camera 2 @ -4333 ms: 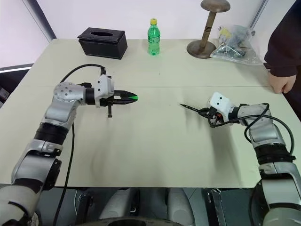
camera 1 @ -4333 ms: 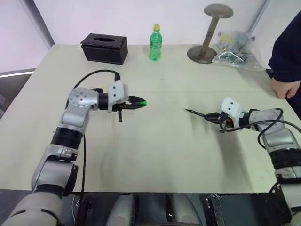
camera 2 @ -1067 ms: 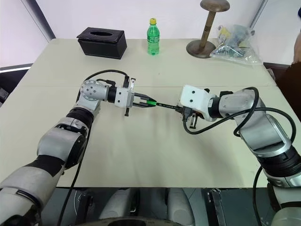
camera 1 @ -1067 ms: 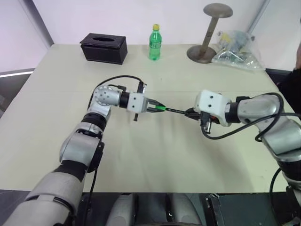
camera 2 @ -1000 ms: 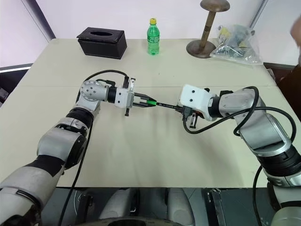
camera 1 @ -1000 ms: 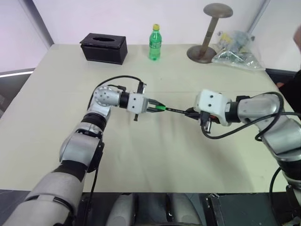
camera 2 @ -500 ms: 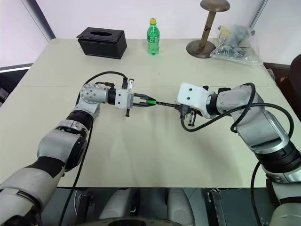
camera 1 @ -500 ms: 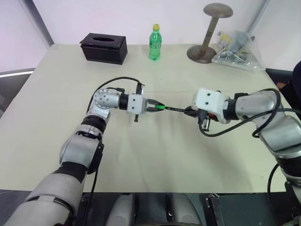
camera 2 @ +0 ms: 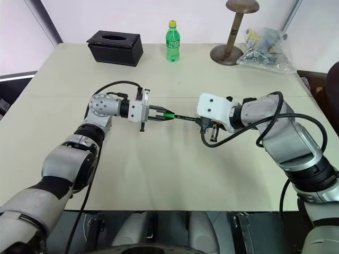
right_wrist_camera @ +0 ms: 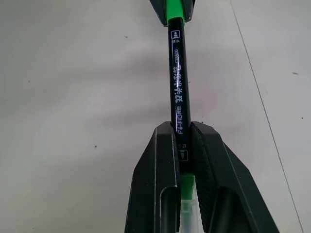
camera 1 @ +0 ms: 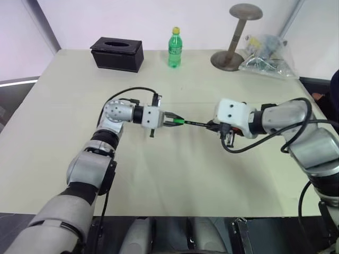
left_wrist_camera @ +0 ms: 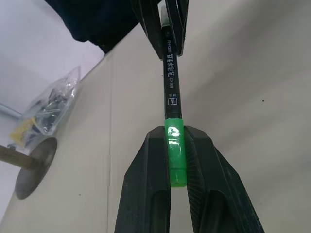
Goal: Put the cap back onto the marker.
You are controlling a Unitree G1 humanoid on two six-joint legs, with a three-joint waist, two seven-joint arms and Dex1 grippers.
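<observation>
Above the middle of the table, my left gripper [camera 1: 176,121] is shut on the bright green cap [camera 1: 180,121]. The thin black marker [camera 1: 197,123] runs level from the cap to my right gripper [camera 1: 213,126], which is shut on its other end. In the left wrist view the cap [left_wrist_camera: 175,155] sits between the fingers with the marker [left_wrist_camera: 170,82] entering it in one straight line. The right wrist view shows the marker [right_wrist_camera: 179,97] clamped between the fingers [right_wrist_camera: 163,160], a green end behind them, and the cap [right_wrist_camera: 176,9] at its far tip.
At the table's [camera 1: 175,180] far side stand a black tissue box [camera 1: 116,54], a green bottle with a yellow lid [camera 1: 175,47], a round-based stand [camera 1: 233,53] and a plastic bag [camera 1: 265,55]. A person's dark sleeve [camera 1: 335,87] shows at the right edge.
About four seconds ago the grippers were far apart; they have come together, the marker's tip meeting the cap. Over the last second the right gripper edged slightly toward the left one.
</observation>
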